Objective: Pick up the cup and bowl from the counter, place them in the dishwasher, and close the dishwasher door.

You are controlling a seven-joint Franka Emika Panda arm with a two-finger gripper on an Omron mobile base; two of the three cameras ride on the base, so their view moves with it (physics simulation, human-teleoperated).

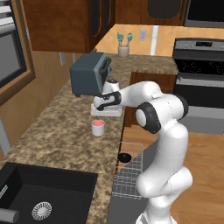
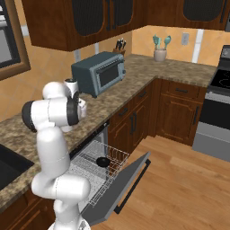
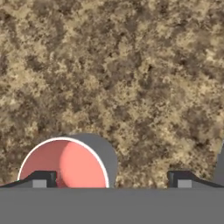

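Brown speckled granite runs in an L along the counter [image 1: 57,131], over reddish-brown wood cabinets, with a black sink [image 1: 48,192] set into its near end and a blue-grey toaster oven [image 1: 89,73] standing further back. A beige holder with teal utensils [image 1: 124,45] stands in the far corner, beside the steel stove [image 1: 199,65].

The gripper [image 3: 111,179] hangs above the counter with its jaws spread wide, holding nothing; its two dark fingertips [image 3: 39,178] rise well apart at the bottom of the hand view. The left tip overlaps the rim of the cup [image 3: 65,162], but whether it touches cannot be told. The cup is a short white cylinder with a smooth pinkish-red inside, upright on the granite near the counter's front edge [image 1: 98,127].

The dishwasher door [image 2: 119,188], a flat dark grey panel, slopes down open. On the pale grey wire rack [image 2: 96,168] sits the bowl [image 2: 103,161], small, shallow, round and black.
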